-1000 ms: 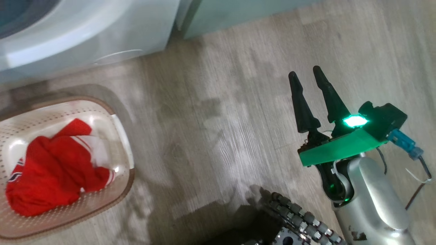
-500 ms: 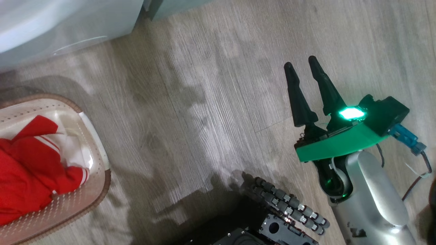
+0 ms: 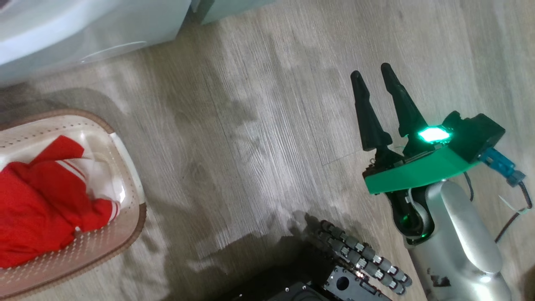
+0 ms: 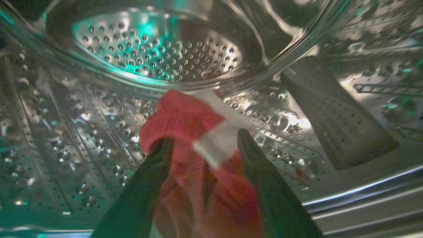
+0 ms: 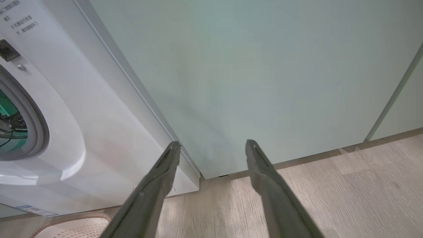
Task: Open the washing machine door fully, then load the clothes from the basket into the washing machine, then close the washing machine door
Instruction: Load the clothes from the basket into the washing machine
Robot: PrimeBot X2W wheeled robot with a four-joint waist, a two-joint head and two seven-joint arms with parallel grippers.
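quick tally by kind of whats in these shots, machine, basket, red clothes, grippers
washing machine: 1
basket: 1
red clothes: 2, basket heap and drum heap
grippers: 2, left gripper and right gripper
total: 6

On the washing machine (image 5: 86, 109) I see small grey print (image 5: 13, 19) by its top corner and a sticker (image 5: 31, 209) at its foot, neither legible
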